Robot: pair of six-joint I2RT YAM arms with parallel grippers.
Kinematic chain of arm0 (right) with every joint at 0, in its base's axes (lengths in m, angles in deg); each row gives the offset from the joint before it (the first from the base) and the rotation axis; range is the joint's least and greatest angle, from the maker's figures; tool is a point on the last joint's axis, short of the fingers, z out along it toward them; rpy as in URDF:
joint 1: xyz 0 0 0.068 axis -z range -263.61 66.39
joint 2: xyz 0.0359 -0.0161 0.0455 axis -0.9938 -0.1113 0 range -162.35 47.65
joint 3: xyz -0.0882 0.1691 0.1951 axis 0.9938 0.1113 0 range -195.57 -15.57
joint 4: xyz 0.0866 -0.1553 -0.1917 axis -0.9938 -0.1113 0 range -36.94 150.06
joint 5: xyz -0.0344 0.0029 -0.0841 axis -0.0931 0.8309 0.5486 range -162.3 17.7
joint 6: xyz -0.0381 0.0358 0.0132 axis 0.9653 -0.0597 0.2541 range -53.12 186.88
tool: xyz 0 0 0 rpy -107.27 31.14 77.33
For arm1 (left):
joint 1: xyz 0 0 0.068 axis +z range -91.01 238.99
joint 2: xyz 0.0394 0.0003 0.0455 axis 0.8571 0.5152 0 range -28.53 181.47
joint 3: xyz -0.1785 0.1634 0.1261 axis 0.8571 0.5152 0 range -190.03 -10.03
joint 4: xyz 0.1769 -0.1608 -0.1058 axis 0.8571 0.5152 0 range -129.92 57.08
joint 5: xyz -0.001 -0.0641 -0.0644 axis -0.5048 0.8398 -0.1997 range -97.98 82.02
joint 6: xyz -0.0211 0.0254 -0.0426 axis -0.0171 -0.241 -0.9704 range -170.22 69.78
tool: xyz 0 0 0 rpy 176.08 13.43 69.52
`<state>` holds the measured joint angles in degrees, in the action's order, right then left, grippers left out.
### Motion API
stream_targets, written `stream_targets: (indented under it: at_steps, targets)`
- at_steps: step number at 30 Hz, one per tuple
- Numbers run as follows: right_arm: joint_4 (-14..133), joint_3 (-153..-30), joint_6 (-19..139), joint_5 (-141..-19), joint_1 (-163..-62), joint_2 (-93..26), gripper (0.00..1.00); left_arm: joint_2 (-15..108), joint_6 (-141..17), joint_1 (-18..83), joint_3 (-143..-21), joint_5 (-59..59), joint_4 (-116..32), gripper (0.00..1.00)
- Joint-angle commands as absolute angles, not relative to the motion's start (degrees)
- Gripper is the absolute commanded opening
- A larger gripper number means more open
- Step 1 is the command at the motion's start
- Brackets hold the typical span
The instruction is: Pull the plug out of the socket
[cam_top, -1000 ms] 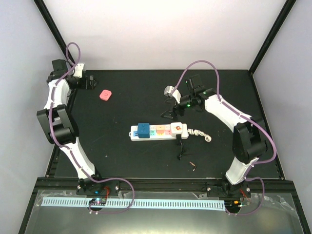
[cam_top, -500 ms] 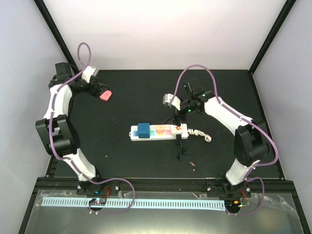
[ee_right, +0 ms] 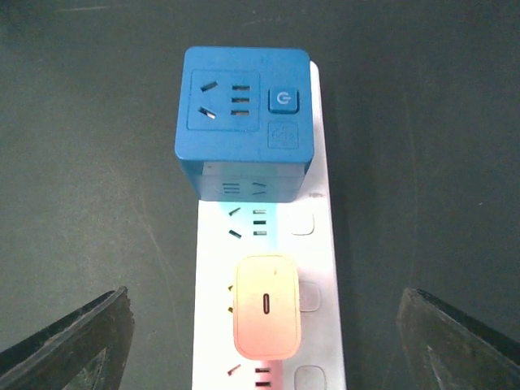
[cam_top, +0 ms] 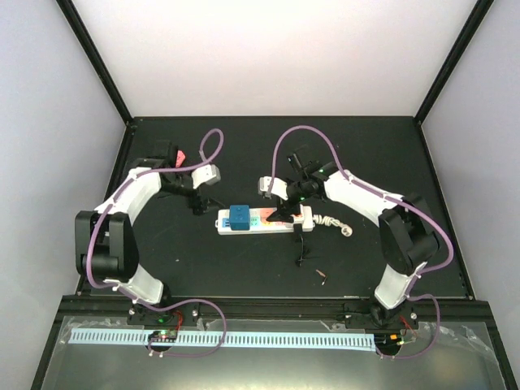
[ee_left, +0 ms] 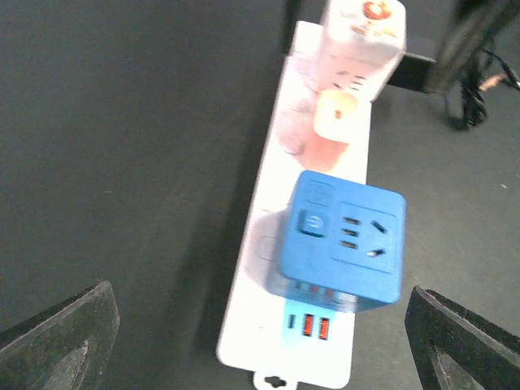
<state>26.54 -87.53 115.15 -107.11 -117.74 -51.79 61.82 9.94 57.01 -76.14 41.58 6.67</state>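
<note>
1 socket [ee_right: 325, 260] holds 1 blue plug [ee_right: 244, 114], 1 peach plug [ee_right: 266, 305], 1 white plug [ee_left: 361, 32].

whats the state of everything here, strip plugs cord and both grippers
strip: flat on the table, three things plugged in
blue cube: plugged in at one end
peach plug: plugged in
white adapter: plugged in at the other end
cord: bundled
left gripper: open, empty
right gripper: open, empty

white socket [ee_right: 322, 252], blue plug [ee_right: 244, 122], black table [ee_right: 89, 203]
</note>
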Motion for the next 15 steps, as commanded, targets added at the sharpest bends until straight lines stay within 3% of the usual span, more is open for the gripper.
stream_targets:
  at_steps: [1,15]
  targets:
    - [28.3,-88.2,115.9,-105.8,-118.5,-54.4,0.88,58.5,17.3,55.1,-72.1,43.6,5.2,0.99]
    - [29.3,-88.5,115.4,-103.4,-120.7,-58.8,0.69,57.9,19.9,47.6,-64.6,40.1,-4.8,0.99]
